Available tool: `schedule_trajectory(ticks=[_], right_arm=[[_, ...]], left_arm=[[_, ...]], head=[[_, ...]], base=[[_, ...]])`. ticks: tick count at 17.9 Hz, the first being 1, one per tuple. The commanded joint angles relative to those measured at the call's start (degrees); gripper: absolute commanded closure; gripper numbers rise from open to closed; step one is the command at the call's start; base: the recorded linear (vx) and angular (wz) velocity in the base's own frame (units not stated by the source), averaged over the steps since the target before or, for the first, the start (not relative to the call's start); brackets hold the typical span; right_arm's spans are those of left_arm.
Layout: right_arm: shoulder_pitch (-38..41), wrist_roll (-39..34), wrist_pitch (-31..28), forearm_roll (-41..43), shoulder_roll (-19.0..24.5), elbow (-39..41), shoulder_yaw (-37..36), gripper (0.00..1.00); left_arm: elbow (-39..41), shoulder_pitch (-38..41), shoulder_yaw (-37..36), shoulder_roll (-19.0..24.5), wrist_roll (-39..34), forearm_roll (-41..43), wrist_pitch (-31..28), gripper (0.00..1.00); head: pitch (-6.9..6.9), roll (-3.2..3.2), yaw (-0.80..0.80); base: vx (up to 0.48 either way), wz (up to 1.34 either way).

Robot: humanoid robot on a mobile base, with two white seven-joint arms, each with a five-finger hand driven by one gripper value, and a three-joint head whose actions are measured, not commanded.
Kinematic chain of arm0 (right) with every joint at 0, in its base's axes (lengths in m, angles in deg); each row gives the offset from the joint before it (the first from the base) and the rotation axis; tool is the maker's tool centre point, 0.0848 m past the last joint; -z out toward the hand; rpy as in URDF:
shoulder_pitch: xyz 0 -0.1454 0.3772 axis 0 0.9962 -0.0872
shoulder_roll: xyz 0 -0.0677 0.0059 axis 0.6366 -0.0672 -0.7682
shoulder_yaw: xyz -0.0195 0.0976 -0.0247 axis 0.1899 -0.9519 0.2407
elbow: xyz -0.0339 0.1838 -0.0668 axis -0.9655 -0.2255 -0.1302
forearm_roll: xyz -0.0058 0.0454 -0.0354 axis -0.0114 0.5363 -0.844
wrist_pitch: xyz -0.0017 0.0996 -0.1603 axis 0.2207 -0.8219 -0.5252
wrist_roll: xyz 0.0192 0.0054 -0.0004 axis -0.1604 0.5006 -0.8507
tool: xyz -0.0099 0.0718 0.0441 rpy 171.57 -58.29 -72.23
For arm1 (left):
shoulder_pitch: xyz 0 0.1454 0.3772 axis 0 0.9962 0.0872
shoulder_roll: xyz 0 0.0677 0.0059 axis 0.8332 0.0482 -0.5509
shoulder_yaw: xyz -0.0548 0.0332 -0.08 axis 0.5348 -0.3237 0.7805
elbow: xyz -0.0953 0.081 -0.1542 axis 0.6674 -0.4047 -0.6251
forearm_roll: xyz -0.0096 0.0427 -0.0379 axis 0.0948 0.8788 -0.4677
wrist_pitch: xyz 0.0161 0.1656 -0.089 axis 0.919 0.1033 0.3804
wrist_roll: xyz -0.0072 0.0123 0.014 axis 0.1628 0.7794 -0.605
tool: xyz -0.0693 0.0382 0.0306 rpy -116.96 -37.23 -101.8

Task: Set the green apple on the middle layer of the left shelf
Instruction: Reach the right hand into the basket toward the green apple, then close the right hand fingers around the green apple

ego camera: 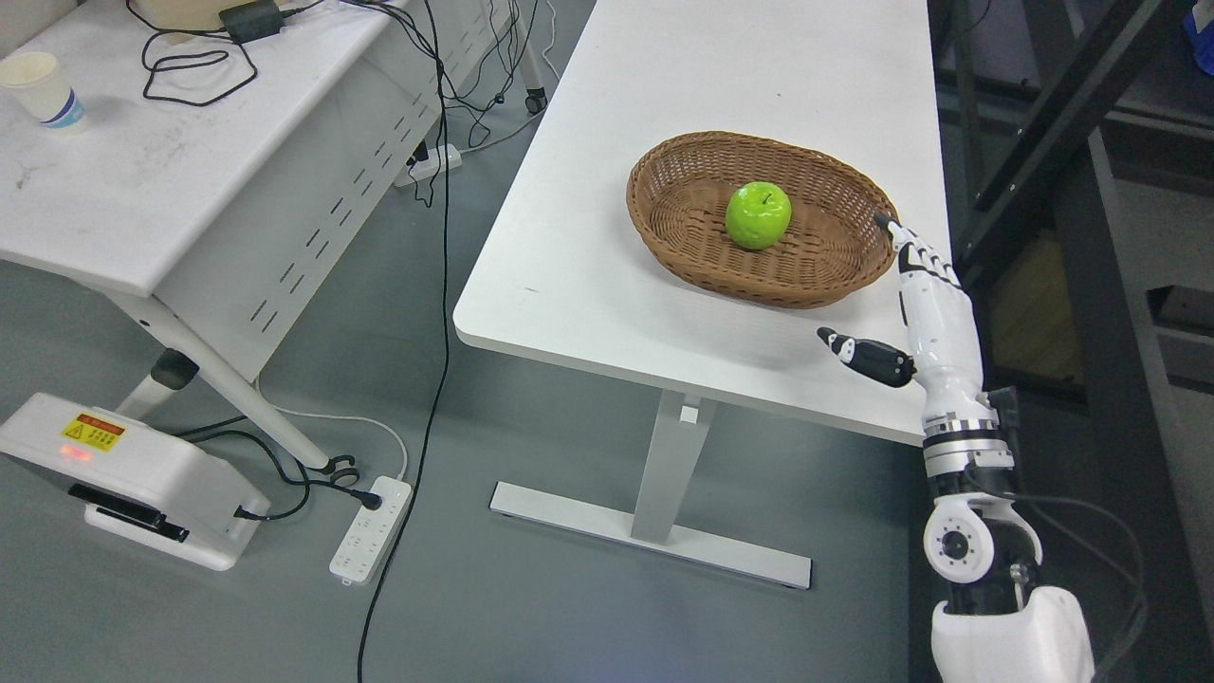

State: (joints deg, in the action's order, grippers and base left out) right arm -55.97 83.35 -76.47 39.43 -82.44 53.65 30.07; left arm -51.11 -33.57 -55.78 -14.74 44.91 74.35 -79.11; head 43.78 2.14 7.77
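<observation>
Right hand (934,308) open, holding nothing; fingertips (887,224) at the wicker basket (664,223) rim, contact unclear. Green apple (758,215) lies beyond them, inside.

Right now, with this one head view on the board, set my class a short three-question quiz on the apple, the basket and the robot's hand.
1. True or false: the green apple lies inside the wicker basket.
2. Which robot hand shows in the picture? A) left B) right C) both
3. Fill in: the fingers of the right hand are ____ and hold nothing.

Key: 1 true, it sits in the basket on the white table. 2 B, its arm comes in from the lower right, beside the basket's right rim. 3 open, with the thumb spread out to the left.
</observation>
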Motion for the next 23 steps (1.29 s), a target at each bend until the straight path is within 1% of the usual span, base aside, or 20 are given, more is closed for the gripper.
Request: schedule_trajectory(ticks=[1, 5, 9, 13, 16, 19, 21, 23], right_arm=[[-3.9, -0.1, -0.1, -0.2, 0.5, -0.6, 2.1, 0.02], [-6.1, -0.5, -0.2, -0.3, 1.2, -5.4, 4.1, 0.02], [-7.3, -3.0, -0.2, -0.4, 2.0, -7.9, 7.3, 0.02], [-9.8, -3.7, -0.2, -0.5, 2.9, -14.2, 10.9, 0.02], [-10.9, -3.8, 0.0, -0.8, 2.7, -18.4, 15.3, 0.02], [-10.9, -7.3, 0.3, -1.4, 2.4, -20.1, 19.3, 0.02], [-11.5, -8.2, 0.4, -3.4, 2.6, -21.9, 19.7, 0.02], [-13.2, -8.3, 0.3, -3.6, 2.8, -23.9, 19.7, 0.02]], left_arm=[[0.0, -1.2, 0.0, 1.0, 0.0, 0.0, 0.0, 0.0], [0.0, -1.2, 0.0, 1.0, 0.0, 0.0, 0.0, 0.0], [0.0, -1.2, 0.0, 1.0, 0.0, 0.0, 0.0, 0.0], [0.0, -1.2, 0.0, 1.0, 0.0, 0.0, 0.0, 0.0], [0.0, -1.2, 0.0, 1.0, 0.0, -0.1, 0.0, 0.0], [0.0, -1.2, 0.0, 1.0, 0.0, -0.1, 0.0, 0.0], [0.0, -1.2, 0.0, 1.0, 0.0, 0.0, 0.0, 0.0], [0.0, -1.2, 0.0, 1.0, 0.0, 0.0, 0.0, 0.0]], head=[[0.0, 0.0, 0.0], [0.0, 0.0, 0.0], [0.0, 0.0, 0.0], [0.0, 0.0, 0.0], [0.0, 0.0, 0.0], [0.0, 0.0, 0.0], [0.0, 0.0, 0.0], [0.0, 0.0, 0.0]], base=[[0.161, 0.01], [0.177, -0.03], [0.173, -0.13], [0.132, -0.1], [0.098, -0.06], [0.079, -0.03], [0.052, 0.0], [0.031, -0.02]])
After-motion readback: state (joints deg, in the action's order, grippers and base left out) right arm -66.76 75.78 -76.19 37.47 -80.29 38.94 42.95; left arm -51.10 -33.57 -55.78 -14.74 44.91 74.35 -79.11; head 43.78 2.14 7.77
